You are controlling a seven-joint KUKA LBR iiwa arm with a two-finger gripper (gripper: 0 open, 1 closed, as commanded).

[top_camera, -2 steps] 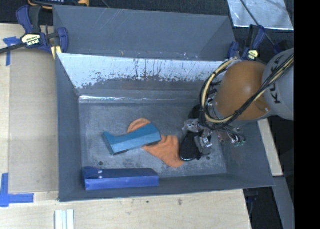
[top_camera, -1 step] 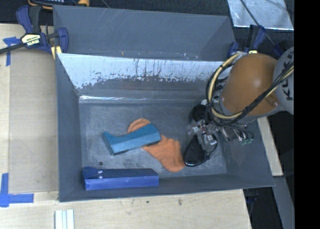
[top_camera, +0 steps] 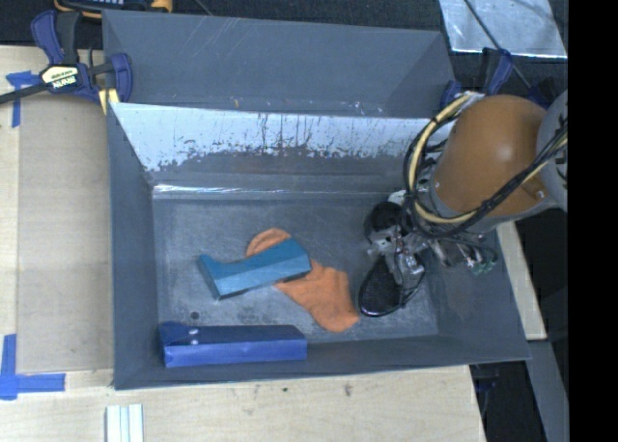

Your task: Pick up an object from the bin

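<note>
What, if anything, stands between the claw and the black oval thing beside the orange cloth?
Nothing visible does. The claw is directly over the black oval thing; the orange cloth lies beside it, toward the bin's middle, not between them.

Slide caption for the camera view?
Pincer over a black oval object at the bin's right, beside an orange piece.

Single camera above bin point(top_camera: 290, 146), angled down, arm entering right.
</note>
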